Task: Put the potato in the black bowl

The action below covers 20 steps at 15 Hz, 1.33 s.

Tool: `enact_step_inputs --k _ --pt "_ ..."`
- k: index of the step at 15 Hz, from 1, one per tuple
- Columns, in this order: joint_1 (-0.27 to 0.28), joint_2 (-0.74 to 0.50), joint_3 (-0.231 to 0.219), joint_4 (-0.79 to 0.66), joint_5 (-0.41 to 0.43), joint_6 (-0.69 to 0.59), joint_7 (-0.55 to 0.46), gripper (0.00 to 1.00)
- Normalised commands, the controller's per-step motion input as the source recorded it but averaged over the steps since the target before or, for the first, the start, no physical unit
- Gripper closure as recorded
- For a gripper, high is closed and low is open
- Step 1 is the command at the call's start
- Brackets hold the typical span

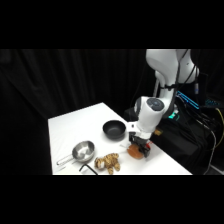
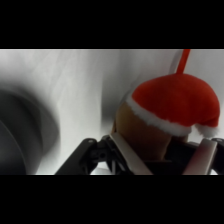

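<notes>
Two fingers of your end effector (image 1: pixel 140 150) stand either side of the potato (image 1: pixel 135 149), which sits low on the worktop (image 1: pixel 75 125) near its front right edge; they look pressed to its flanks, though you cannot be sure from the side view that the grip is firm. In the wrist view the potato (image 2: pixel 150 130) fills the right half, tan-brown below, with a red cap and white trim on top, and one finger (image 2: pixel 200 157) lies against its lower side. It looks like a light toy, firm rather than squashy, with a smooth rounded skin that could slide out of a shallow pinch. Hold it across the widest part of the body, below the cap, not on the cap itself. Just beyond, up and left, waits the bowl (image 1: pixel 114 130), empty. Farther out lie a steel pan (image 1: pixel 82 151) and a striped tiger plush toy.
</notes>
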Motion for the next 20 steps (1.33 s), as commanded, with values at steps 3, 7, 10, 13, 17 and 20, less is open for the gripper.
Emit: enact_step_inputs --k 3,7,10,13,17,20 --pt "0.041 -0.15 -0.049 -0.07 -0.062 0.02 0.08 0.94" --pt "-0.04 -0.5 0.111 -0.26 0.141 -0.21 -0.07 0.97" --pt "-0.133 -0.75 0.231 -0.35 0.396 -0.34 -0.33 0.95" --pt "-0.047 -0.77 0.066 -0.26 0.496 -0.36 -0.51 0.96" --pt "-0.161 -0.63 -0.063 -0.12 0.321 -0.32 -0.53 0.97" --pt "-0.294 -0.45 -0.132 -0.02 0.253 -0.21 -0.59 0.96"
